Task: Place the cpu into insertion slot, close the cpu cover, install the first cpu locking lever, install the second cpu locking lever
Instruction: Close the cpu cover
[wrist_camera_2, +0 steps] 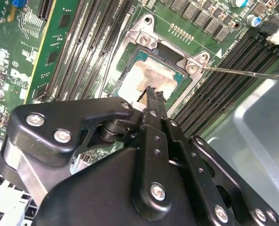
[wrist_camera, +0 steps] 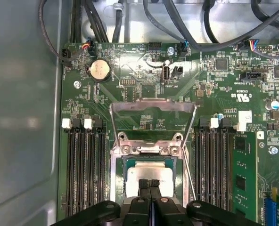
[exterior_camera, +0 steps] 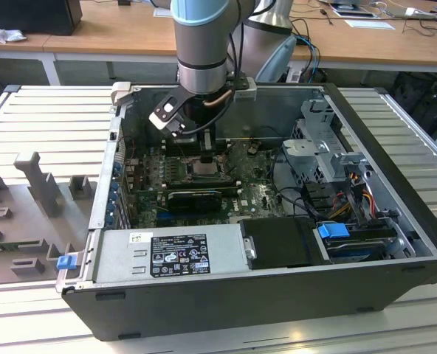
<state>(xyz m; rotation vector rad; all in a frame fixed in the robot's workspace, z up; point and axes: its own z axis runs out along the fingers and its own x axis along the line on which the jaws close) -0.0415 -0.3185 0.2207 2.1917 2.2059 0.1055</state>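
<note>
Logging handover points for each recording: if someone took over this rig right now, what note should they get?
Gripper: shut, tips together just over the face of the cpu; I cannot tell whether they touch it.
Cpu: lies flat inside the insertion slot.
Cpu cover: swung open, standing back from the slot.
Locking lever: a thin rod sticking out free beside the slot, not latched.
Done: the cpu appears placed.
Left: the cover is not closed and neither lever is installed.
</note>
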